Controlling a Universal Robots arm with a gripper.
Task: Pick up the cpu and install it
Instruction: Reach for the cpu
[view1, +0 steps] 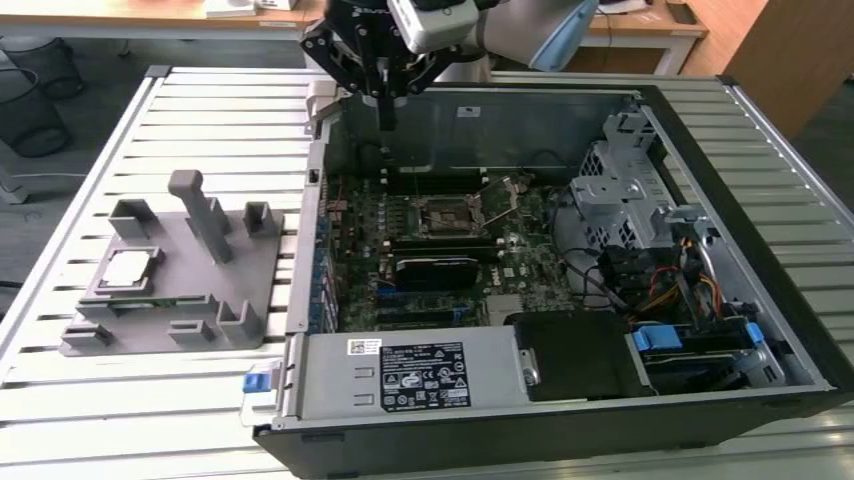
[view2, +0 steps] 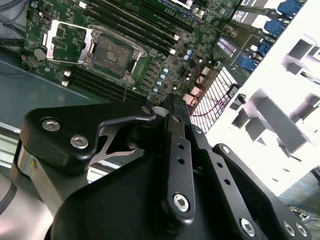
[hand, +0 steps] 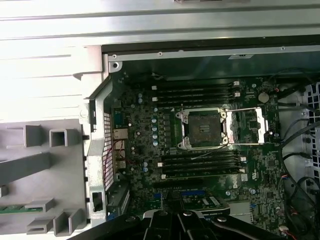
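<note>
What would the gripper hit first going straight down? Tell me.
Probably the green motherboard in the open black computer case, beside the long black memory slots. The gripper hangs above it, pointing down; depth is unclear, so the exact spot is uncertain.

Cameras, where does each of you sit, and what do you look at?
Exterior view: off the arm, looking down on the open computer case; the grey fixture holding the cpu lies at the exterior view's left; the arm and gripper show above the case's far wall.
Second wrist view: on the arm, behind the gripper, looking past its black links at the motherboard.
First wrist view: on the arm, looking down into the case; the gripper's tip shows.
Shared: both wrist views see the open socket.
</note>
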